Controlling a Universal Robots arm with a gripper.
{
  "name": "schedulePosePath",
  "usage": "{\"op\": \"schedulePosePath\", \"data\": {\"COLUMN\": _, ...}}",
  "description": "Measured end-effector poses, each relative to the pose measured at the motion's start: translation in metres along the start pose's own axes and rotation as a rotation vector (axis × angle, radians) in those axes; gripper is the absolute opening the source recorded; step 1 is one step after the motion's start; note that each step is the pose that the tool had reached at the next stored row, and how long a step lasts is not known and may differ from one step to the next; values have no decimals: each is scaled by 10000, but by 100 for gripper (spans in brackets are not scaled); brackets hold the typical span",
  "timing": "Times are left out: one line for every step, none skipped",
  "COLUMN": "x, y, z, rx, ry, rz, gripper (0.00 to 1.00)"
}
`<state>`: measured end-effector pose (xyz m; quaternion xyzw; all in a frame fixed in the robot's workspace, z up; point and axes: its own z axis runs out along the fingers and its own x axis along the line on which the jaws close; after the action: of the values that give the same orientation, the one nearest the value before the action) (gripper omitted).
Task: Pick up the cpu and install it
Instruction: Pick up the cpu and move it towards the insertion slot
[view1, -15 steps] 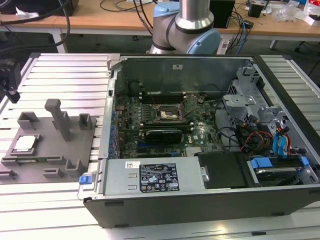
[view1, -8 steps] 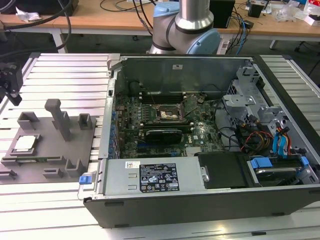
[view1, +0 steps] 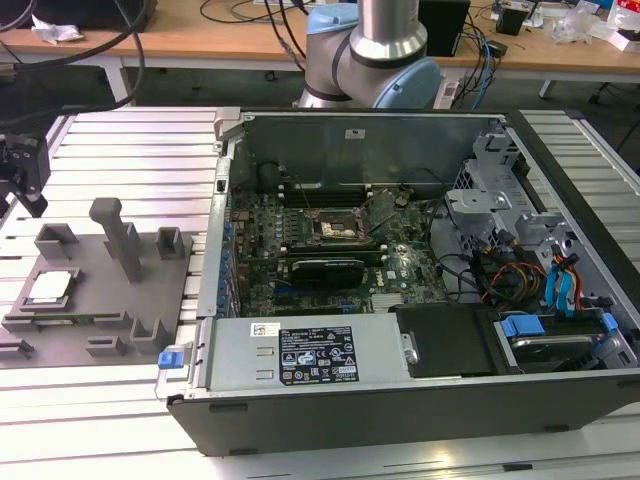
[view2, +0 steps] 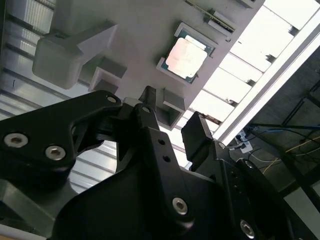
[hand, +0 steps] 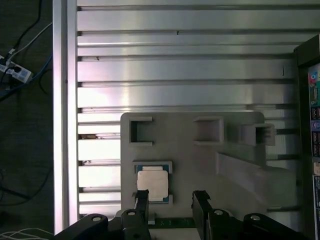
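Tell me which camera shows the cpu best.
The first wrist view: the cpu faces the camera squarely, seated in the grey tray. The second wrist view shows the cpu obliquely; the exterior view shows the cpu from afar.

Ribbed aluminium table (view1: 120, 160) carries grey tray (view1: 100, 300) and open computer case (view1: 400, 420).

Arm (view1: 385, 40) cut off @ exterior view's top edge. First wrist view: gripper (hand: 171, 207) base cropped, w/ finger (hand: 142, 205) hiding cpu (hand: 153, 182) corner.
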<state>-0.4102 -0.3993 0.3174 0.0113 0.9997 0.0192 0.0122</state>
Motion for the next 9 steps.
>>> {"op": "schedulePosePath", "data": {"x": 0, "y": 0, "z": 11, "rx": 1, "ry": 1, "rz": 0, "gripper": 48}}
{"op": "schedulePosePath", "data": {"x": 0, "y": -1, "z": 19, "rx": 0, "ry": 0, "rz": 0, "gripper": 48}}
{"op": "schedulePosePath", "data": {"x": 0, "y": -1, "z": 25, "rx": 0, "ry": 1, "rz": 0, "gripper": 48}}
{"op": "schedulePosePath", "data": {"x": 1, "y": -1, "z": 37, "rx": 0, "ry": 0, "rz": 0, "gripper": 48}}
{"op": "schedulePosePath", "data": {"x": 1, "y": -2, "z": 51, "rx": 0, "ry": 0, "rz": 0, "gripper": 48}}
{"op": "schedulePosePath", "data": {"x": 2, "y": -3, "z": 67, "rx": 0, "ry": 0, "rz": 0, "gripper": 48}}
{"op": "schedulePosePath", "data": {"x": 2, "y": -3, "z": 80, "rx": 0, "ry": 0, "rz": 0, "gripper": 48}}
{"op": "schedulePosePath", "data": {"x": 2, "y": -4, "z": 94, "rx": 0, "ry": 1, "rz": -1, "gripper": 48}}
{"op": "schedulePosePath", "data": {"x": 2, "y": -4, "z": 108, "rx": 0, "ry": 0, "rz": -1, "gripper": 48}}
